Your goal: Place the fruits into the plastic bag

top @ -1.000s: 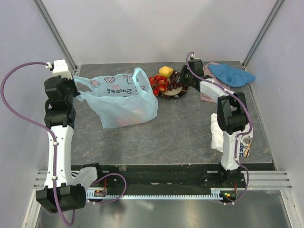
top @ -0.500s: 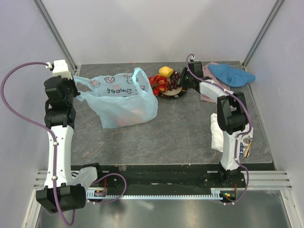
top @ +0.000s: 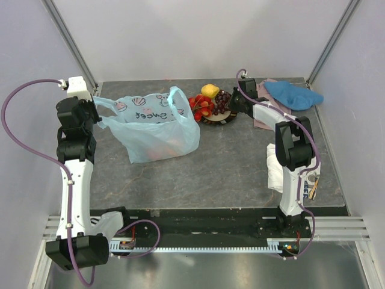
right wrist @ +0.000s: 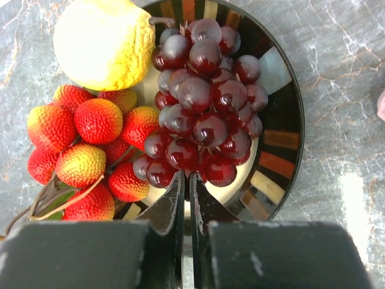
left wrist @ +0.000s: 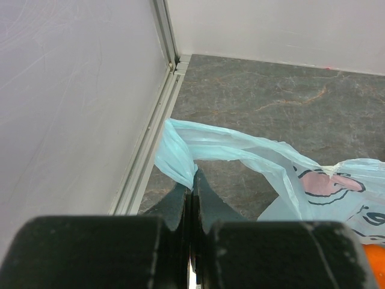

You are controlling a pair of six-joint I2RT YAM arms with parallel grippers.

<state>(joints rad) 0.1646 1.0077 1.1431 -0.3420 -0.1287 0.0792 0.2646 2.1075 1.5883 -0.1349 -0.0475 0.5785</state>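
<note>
The light-blue plastic bag stands at the left of the table. My left gripper is shut on its left handle and holds it up. An orange fruit shows through the bag wall. The dark-rimmed plate holds a yellow lemon, red strawberry-like fruits and dark purple grapes. My right gripper is low over the plate, its jaws closed at the near base of the grape bunch, pinching it.
A blue cloth lies at the back right, with a pink cloth beside the right arm. A white cloth lies by the right arm's lower part. Walls close in the table on the left, back and right.
My right gripper has closed at the grapes. The left arm and the bag have not moved.
</note>
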